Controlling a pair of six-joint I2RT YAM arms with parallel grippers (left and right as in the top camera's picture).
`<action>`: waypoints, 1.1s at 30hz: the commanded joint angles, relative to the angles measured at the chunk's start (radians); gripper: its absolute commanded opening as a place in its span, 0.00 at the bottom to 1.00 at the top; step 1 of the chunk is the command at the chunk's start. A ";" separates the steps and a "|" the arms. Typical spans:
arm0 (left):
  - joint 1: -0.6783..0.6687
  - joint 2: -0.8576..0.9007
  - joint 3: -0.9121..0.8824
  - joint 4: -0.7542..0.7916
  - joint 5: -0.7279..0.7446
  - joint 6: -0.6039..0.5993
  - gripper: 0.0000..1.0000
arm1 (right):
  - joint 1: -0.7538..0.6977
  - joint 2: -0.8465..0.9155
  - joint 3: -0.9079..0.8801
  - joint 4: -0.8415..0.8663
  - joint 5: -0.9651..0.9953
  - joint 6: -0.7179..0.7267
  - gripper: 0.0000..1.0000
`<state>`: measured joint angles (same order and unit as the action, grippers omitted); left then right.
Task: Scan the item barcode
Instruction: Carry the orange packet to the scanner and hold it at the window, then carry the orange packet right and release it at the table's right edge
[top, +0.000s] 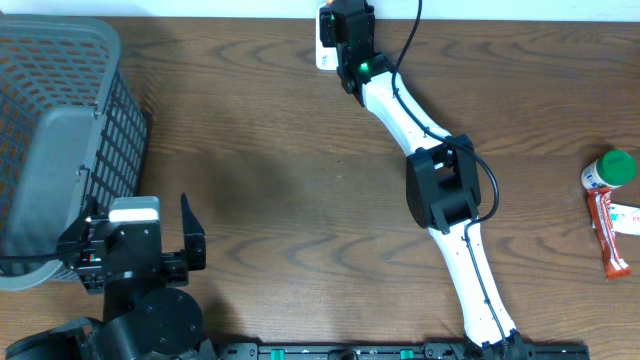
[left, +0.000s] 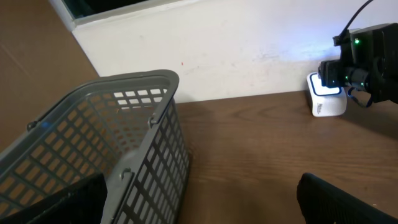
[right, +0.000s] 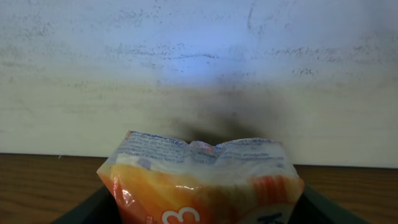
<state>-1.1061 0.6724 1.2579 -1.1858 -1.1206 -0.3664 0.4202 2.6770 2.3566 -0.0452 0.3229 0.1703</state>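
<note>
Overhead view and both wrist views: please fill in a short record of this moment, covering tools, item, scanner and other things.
right tool: closed on the orange packet, reached out to the far wall
white scanner: against the wall, glowing blue, next to the right tool
left tool: open, empty, beside the grey basket
also on table: green-capped bottle and red bar, at the right edge
</note>
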 joint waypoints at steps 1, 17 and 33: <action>0.003 -0.003 0.003 -0.003 -0.006 -0.006 0.98 | 0.011 -0.009 0.009 -0.021 0.018 -0.028 0.64; 0.003 -0.003 0.003 -0.003 -0.006 -0.006 0.98 | -0.065 -0.568 0.018 -1.026 0.152 0.043 0.52; 0.003 -0.003 0.003 -0.003 -0.006 -0.006 0.98 | -0.594 -0.428 0.002 -1.367 0.127 0.192 0.53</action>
<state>-1.1061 0.6724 1.2579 -1.1858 -1.1206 -0.3668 -0.0906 2.2234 2.3589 -1.4231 0.4969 0.3244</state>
